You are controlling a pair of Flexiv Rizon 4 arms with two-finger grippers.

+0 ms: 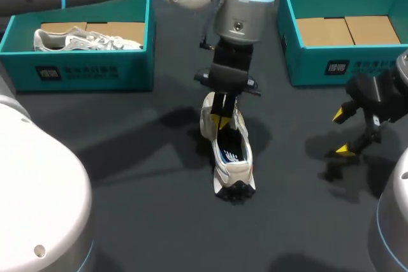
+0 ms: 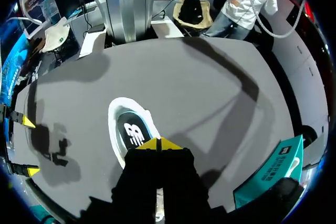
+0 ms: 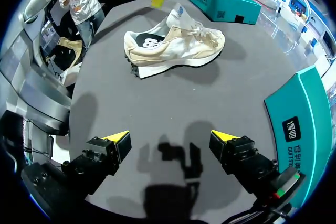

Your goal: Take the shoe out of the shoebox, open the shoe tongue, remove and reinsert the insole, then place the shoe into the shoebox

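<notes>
Nearest on the dark table (image 1: pixel 127 176) is the heel of the shoe (image 1: pixel 233 157), a cream and white trainer standing on its sole around the middle of the table, heel toward the near edge and toe pointing far. Its opening faces up, and the dark insole (image 2: pixel 134 132) with a white logo lies inside it. Seen from the right wrist, the tongue (image 3: pixel 179 13) stands up out of the laces.

Off to the right, well apart from the shoe, the right gripper (image 3: pixel 169 137) hangs above bare table with its jaws wide apart and nothing between them; its shadow falls on the table beneath it.

Just beyond the heel opening, the left gripper (image 2: pixel 157 144) comes down from the arm that enters at the far left and reaches past the middle. Its jaws are pressed together, the two yellow tips meeting at the tongue end of the opening, right over the shoe. I cannot tell whether they pinch the tongue or any other thin part of the shoe.

Farther back stand two teal boxes with open tops. At the far left, the left shoebox (image 1: pixel 83 71) holds a second, pale grey shoe (image 1: pixel 86 39) lying along it. At the far right, the right shoebox (image 1: pixel 338 62) shows only its brown cardboard floor (image 1: pixel 347 30)
</notes>
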